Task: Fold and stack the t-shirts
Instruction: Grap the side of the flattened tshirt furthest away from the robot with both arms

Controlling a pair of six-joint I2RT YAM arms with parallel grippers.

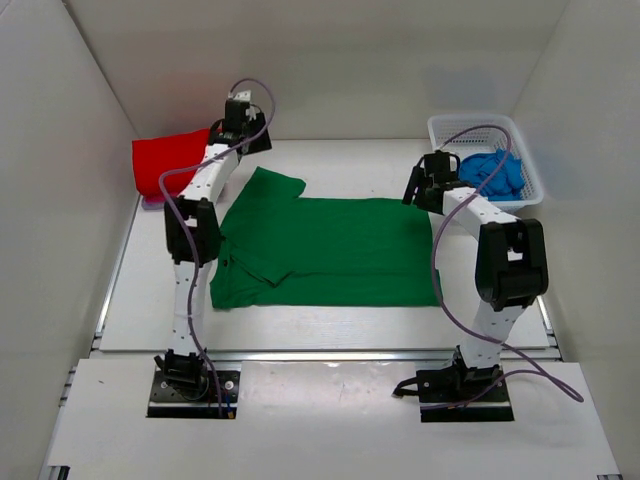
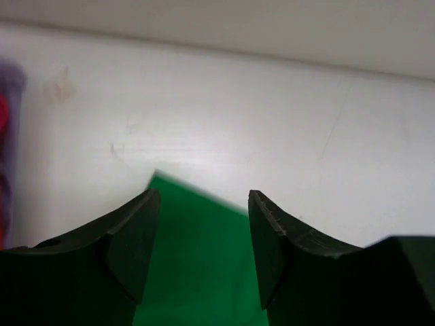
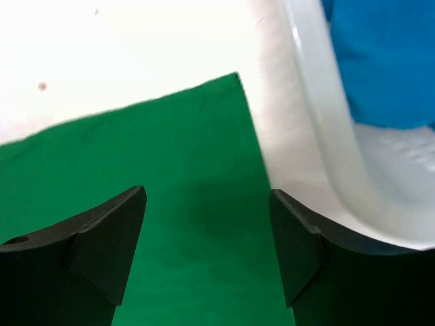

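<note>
A bright green t-shirt lies spread flat on the table, collar to the left. My left gripper is open above the shirt's far sleeve; the sleeve corner shows between its jaws. My right gripper is open over the shirt's far right hem corner, empty. A red t-shirt lies folded at the far left, over a pink edge. A blue t-shirt sits crumpled in the basket and also shows in the right wrist view.
A white plastic mesh basket stands at the far right; its rim is just right of my right gripper. White walls close in the table on the left, back and right.
</note>
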